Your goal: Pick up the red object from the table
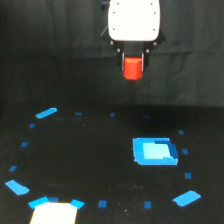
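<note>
The red object [133, 69] is a small bright red-orange block hanging well above the table [90, 160], near the top of the exterior view. My gripper [133, 62] is shut on it from above: dark fingers flank its upper sides under the white gripper body [134, 20]. The block's lower half shows below the fingers. Nothing touches it from beneath.
A flat blue square patch [155, 151] lies on the black table below and slightly to the exterior view's right of the block. Small blue tape marks ring the surface. A pale rectangular patch [54, 213] sits at the bottom left edge. A black backdrop hangs behind.
</note>
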{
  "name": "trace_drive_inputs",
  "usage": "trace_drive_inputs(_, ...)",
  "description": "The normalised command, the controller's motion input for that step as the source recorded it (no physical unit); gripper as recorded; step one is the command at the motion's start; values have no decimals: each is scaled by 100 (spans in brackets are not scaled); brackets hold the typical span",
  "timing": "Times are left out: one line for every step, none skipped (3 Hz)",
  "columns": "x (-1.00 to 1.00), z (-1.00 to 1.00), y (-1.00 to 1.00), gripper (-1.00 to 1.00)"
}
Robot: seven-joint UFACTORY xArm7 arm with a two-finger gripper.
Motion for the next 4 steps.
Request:
trace_drive_inputs(8, 82, -15, -100)
trace_drive_inputs(35, 51, -8, -100)
trace_drive_inputs(29, 67, 32, -100)
trace_drive_inputs(-35, 22, -18, -100)
